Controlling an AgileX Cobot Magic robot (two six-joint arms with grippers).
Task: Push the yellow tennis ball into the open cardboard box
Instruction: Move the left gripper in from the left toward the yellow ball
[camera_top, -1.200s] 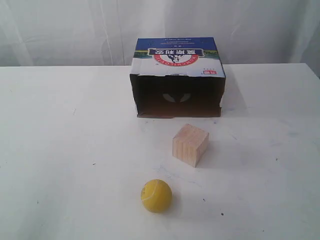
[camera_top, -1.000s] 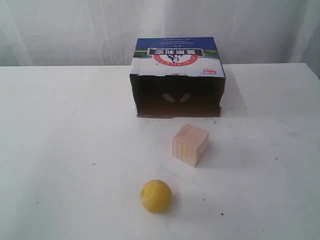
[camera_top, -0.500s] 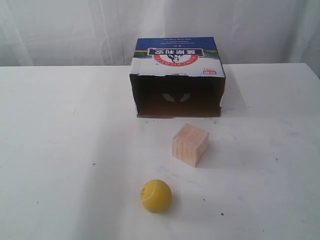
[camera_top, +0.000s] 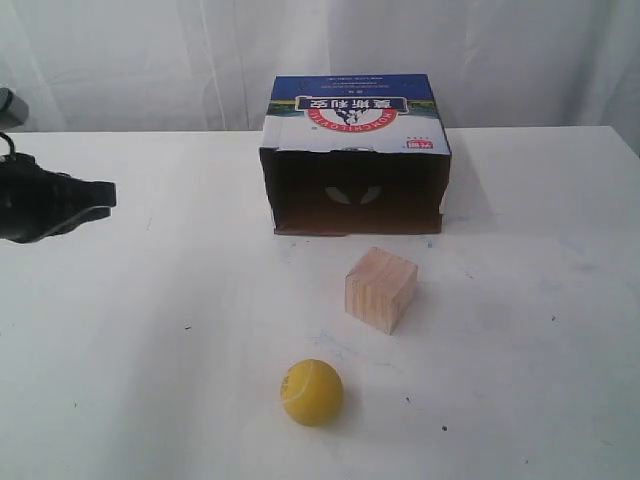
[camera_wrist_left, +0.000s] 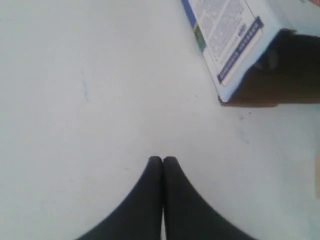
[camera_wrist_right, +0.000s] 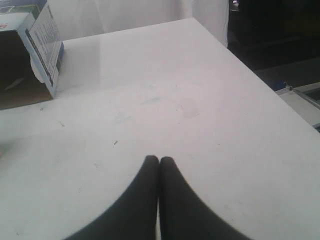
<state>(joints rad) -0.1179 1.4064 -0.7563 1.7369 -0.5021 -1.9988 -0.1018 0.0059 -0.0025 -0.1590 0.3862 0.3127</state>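
The yellow tennis ball (camera_top: 312, 392) rests on the white table (camera_top: 150, 330) near the front, left of centre. The open cardboard box (camera_top: 355, 150), blue and white with a red logo, lies at the back with its dark opening facing the ball; one printed side wall (camera_wrist_left: 230, 45) shows in the left wrist view and a corner (camera_wrist_right: 42, 45) in the right wrist view. My left gripper (camera_top: 100, 200) has come in at the left edge, shut and empty, far from the ball; its tips (camera_wrist_left: 163, 160) are pressed together. My right gripper (camera_wrist_right: 159, 160) is shut too, over bare table, outside the exterior view.
A light wooden cube (camera_top: 380, 289) stands between the ball and the box opening, slightly right of the ball's line. The table's right edge (camera_wrist_right: 260, 85) drops off to a dark floor. White curtains hang behind the table.
The left arm has entered the exterior view from the left edge. Ball, cube and box have not moved.
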